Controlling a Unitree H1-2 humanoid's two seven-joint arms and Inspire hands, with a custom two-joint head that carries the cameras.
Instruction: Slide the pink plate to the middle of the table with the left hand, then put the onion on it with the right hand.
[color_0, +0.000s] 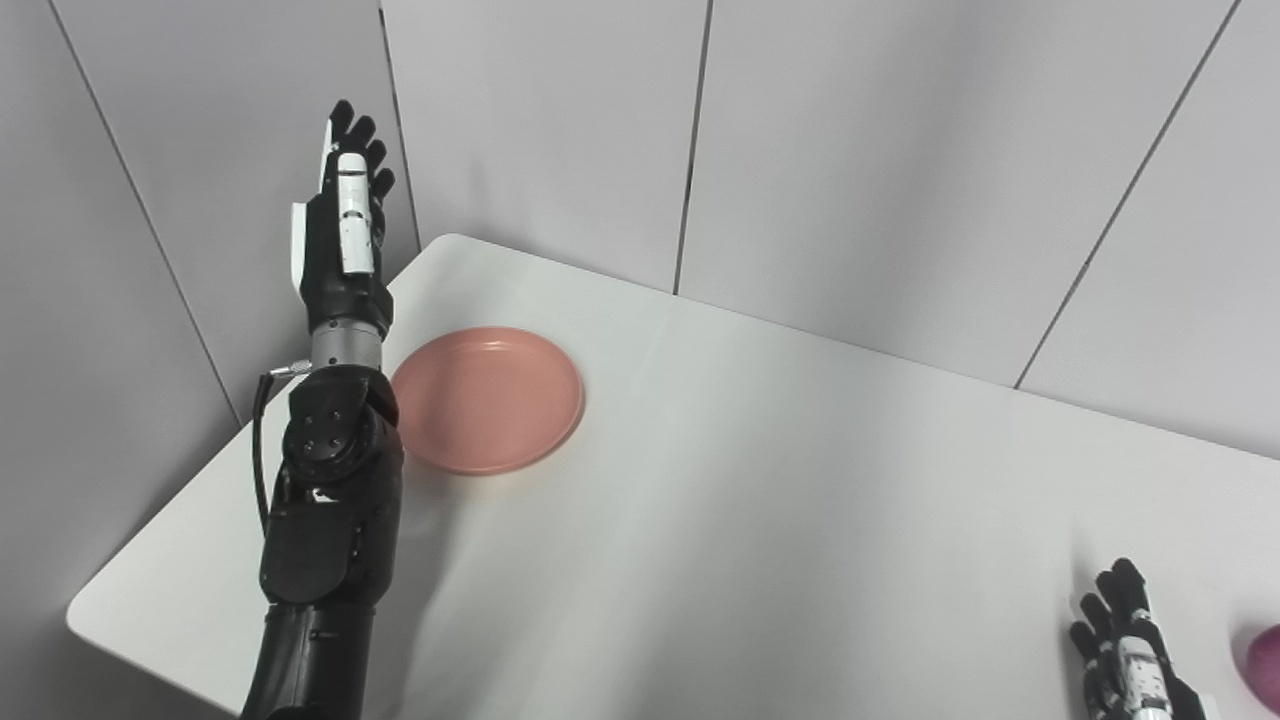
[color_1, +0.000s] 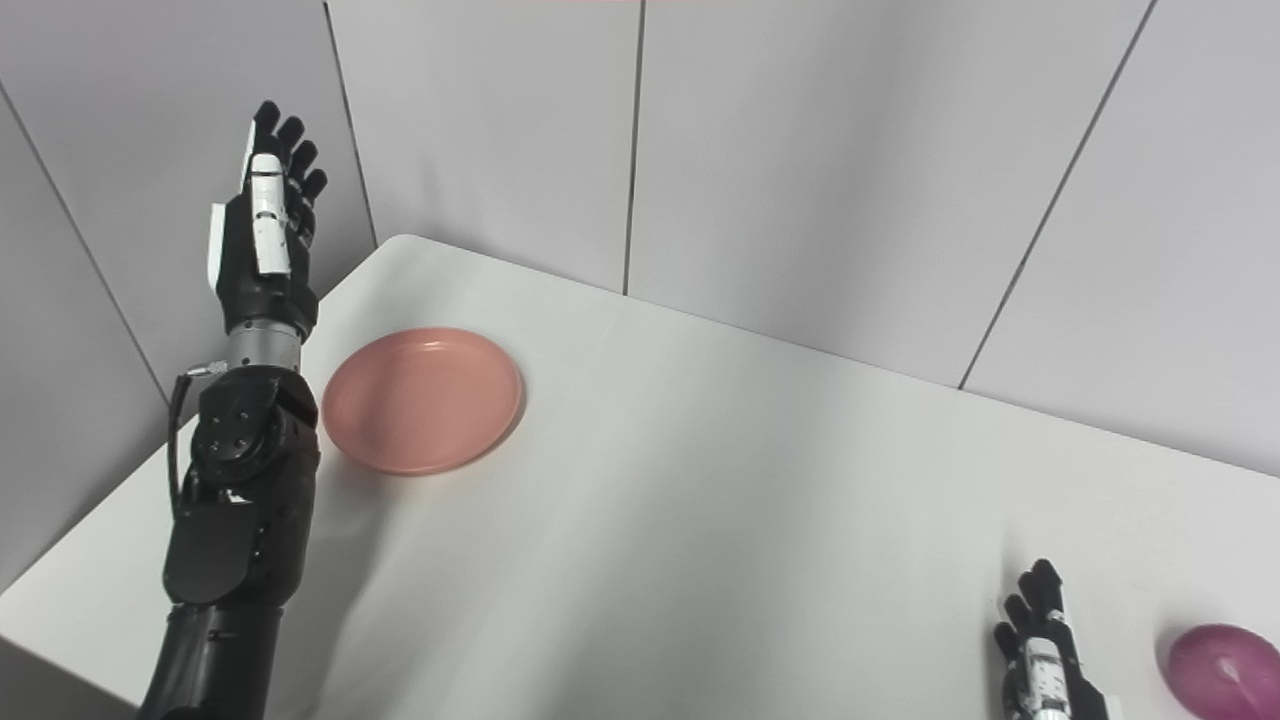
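pink plate (color_0: 487, 398): round, shallow, empty; lies flat on the white tabletop (color_0: 760, 500) toward its far left corner, well apart from the middle. judged not yet slid; the first step of the task is still open.

onion (color_1: 1224, 670): purple, rests on the tabletop at the near right edge, cut off by the frame in the left eye view. well apart from the plate, with bare tabletop between. judged to be waiting for the second step.

left robot hand (color_0: 345, 215): raised about level above the left edge of the tabletop, just beside the plate's left rim but clear of it. fingers (color_0: 360, 135) extended forward and held close together, only slightly fanned at the tips; it holds nothing and touches nothing. the placement reads as a staging pose on the plate's outer side, from which a push toward the centre would be possible once the hand comes down.

right robot hand (color_1: 1045, 650): low at the near right, just beside the onion, not touching it. fingers point forward and are loosely apart, empty; the lower part is out of frame. judged idle, parked near the thing it is meant to pick up.
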